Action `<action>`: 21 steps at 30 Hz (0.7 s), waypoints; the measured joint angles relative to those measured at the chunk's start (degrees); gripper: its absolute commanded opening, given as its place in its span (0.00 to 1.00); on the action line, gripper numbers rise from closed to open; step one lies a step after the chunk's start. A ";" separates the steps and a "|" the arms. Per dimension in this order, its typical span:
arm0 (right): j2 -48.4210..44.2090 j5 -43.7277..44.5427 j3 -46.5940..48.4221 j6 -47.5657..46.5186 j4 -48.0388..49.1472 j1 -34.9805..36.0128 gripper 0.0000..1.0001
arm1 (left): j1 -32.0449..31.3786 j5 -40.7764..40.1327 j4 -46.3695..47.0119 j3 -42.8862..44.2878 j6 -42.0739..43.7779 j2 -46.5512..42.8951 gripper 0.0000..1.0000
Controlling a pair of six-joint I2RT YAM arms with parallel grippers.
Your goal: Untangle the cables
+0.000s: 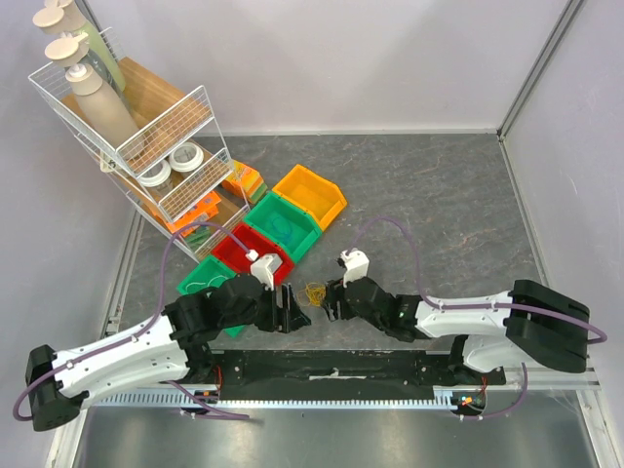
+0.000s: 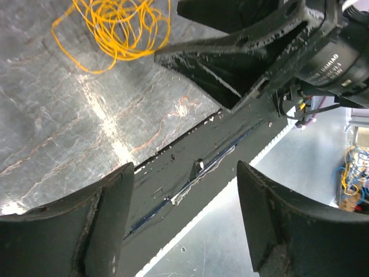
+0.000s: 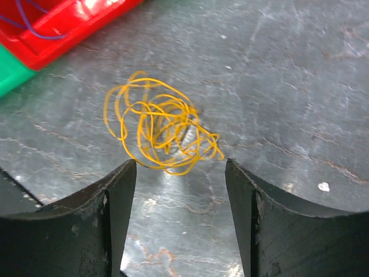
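A small tangle of thin yellow cables (image 1: 315, 292) lies on the grey table between my two grippers. In the right wrist view the tangle (image 3: 158, 124) sits just ahead of the open right gripper (image 3: 180, 173), apart from both fingers. In the left wrist view it (image 2: 115, 29) lies at the top left, well away from the open, empty left gripper (image 2: 184, 184), which points toward the table's near edge. From above, the left gripper (image 1: 292, 314) is left of the tangle and the right gripper (image 1: 333, 297) is right of it.
Green, red and yellow bins (image 1: 281, 226) stand in a row behind the tangle; the red bin (image 3: 63, 26) holds a blue strand. A wire rack (image 1: 146, 136) with bottles stands at the back left. The black base rail (image 2: 196, 167) runs along the near edge.
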 measured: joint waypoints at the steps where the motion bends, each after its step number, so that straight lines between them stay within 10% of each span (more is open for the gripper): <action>1: -0.02 0.68 -2.01 0.48 2.91 -0.02 0.65 | 0.00 0.42 0.81 -1.22 -0.59 -0.37 0.81; 8: 4.90 2.58 -5.81 0.92 13.81 -0.04 0.01 | 0.00 0.79 4.61 -3.08 -2.03 1.29 0.70; 17: -0.92 3.28 -14.56 0.85 24.48 -0.09 0.00 | 0.02 -5.79 3.87 2.99 -0.31 15.61 0.88; 21: -1.29 3.50 -14.64 0.90 26.27 -0.09 0.09 | 1.36 -7.56 5.20 7.39 1.07 21.51 0.75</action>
